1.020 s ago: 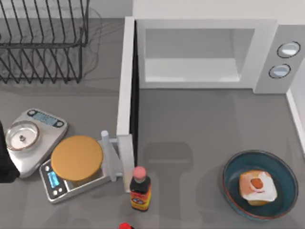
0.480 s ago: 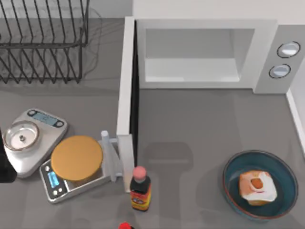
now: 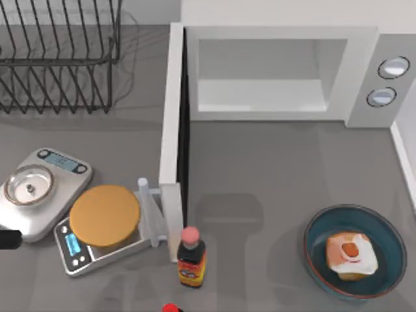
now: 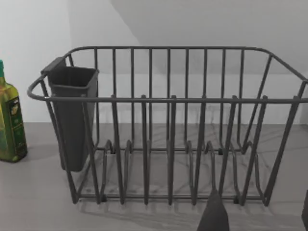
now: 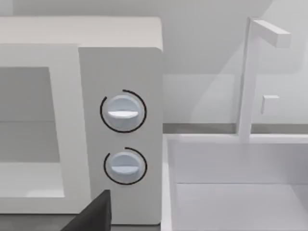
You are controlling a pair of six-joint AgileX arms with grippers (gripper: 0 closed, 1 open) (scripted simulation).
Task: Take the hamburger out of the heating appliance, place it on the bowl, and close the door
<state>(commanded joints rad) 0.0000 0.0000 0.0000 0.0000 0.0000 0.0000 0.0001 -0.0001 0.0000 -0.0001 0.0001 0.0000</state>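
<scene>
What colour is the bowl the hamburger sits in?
Dark blue with a thin brownish rim; the bowl shows best in the top view, holding the hamburger.

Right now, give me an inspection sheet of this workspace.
Surface: grey table.
Job's things: hamburger lies in the blue bowl; microwave cavity holds nothing; its door stands wide open.
Clutter: two scales, one with a small metal pan, the other with an orange disc; sauce bottle; dish rack; green bottle.
Grippers: left gripper faces the rack; right gripper faces the microwave dials.
Cables: nothing seen.
Surroundings: white sink beside the microwave.
</scene>
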